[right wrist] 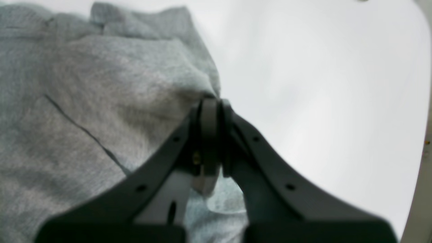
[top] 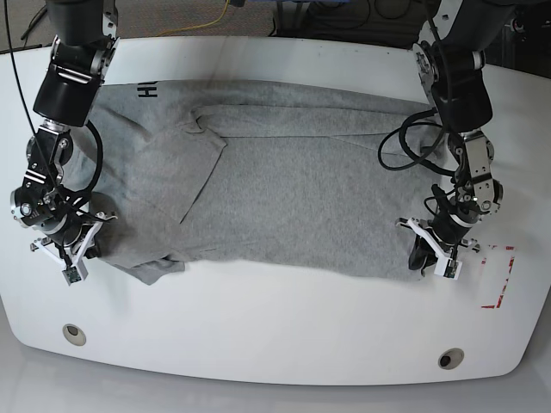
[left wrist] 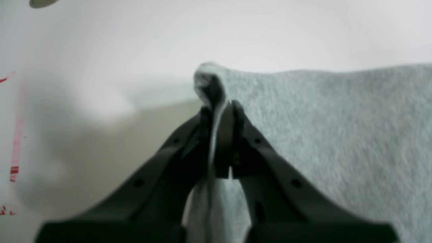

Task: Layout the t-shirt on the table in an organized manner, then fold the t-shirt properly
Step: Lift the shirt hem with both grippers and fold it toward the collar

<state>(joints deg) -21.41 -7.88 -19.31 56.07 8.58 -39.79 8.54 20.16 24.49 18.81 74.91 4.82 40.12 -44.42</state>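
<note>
Through my left wrist camera, my left gripper [left wrist: 219, 108] points toward twelve o'clock with its dark fingers [left wrist: 233, 135] pressed together on a pinch of the t-shirt [left wrist: 337, 135]. A small fold of grey cloth bulges out past the tips, and more of it hangs down between the fingers toward six o'clock. The rest of the shirt fills the view from one to five o'clock, lying on the table [left wrist: 168, 33]. Bits of the red outline mark [left wrist: 15, 148] run along the nine o'clock edge.

Through my right wrist camera, my right gripper [right wrist: 211, 104] also points toward twelve o'clock, jaws closed tight at the hem of the t-shirt [right wrist: 84, 101]. The cloth spreads from seven to twelve o'clock, bunched and creased, with a dark seam line crossing it. A little fabric shows between the fingers low down. Bare table [right wrist: 320, 84] fills the side from one to five o'clock.

From the base camera, the t-shirt [top: 293, 189] lies spread wide across the table [top: 275, 327], black lettering near eleven o'clock. My right arm reaches down at nine o'clock, its gripper [top: 77, 249] low at the shirt's lower corner. My left arm bends down at three o'clock, its gripper [top: 430, 249] at the opposite lower corner, just beside the red outline mark [top: 499, 275]. A round hole [top: 74, 334] sits at seven o'clock and another [top: 448, 359] at five o'clock
</note>
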